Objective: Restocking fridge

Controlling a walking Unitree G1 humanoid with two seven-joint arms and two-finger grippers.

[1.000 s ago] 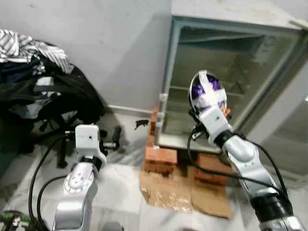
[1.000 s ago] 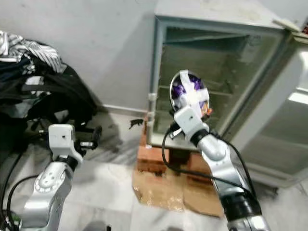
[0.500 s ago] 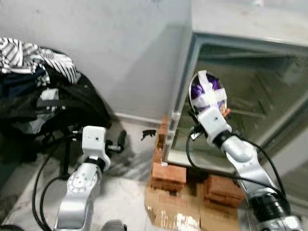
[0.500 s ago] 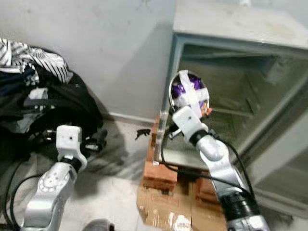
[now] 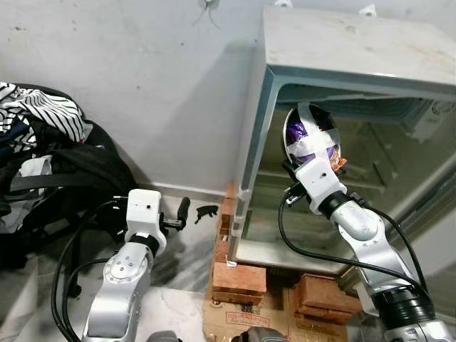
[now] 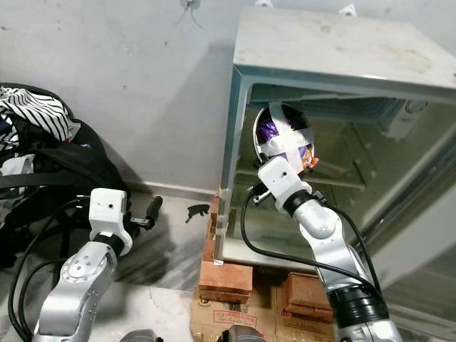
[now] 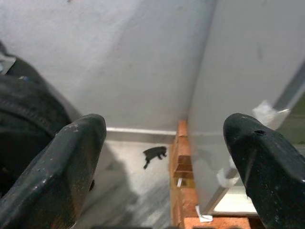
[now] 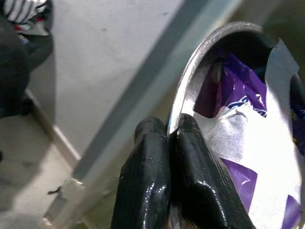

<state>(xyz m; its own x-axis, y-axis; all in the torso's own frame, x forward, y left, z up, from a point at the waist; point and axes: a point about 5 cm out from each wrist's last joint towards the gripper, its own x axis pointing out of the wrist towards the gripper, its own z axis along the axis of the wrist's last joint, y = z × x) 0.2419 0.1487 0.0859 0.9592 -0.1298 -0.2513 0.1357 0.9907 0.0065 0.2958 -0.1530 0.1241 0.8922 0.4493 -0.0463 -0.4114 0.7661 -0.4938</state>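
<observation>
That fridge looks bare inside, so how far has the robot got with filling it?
Done: the fridge stands open on bricks, and what shows of its shelves looks bare. In hand: the right gripper pinches the rim of a metal bowl, taped over purple packets, held up at the fridge's opening. The left gripper hangs open, holding nothing. Left: setting the bowl on a shelf and letting go.

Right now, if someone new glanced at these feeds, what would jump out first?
The right tool grips the rim of a metal bowl taped over purple packets, holding it up at the open fridge. The fridge stands on red bricks against the wall. The left tool hangs open beside it, near a heap of dark bags.
</observation>
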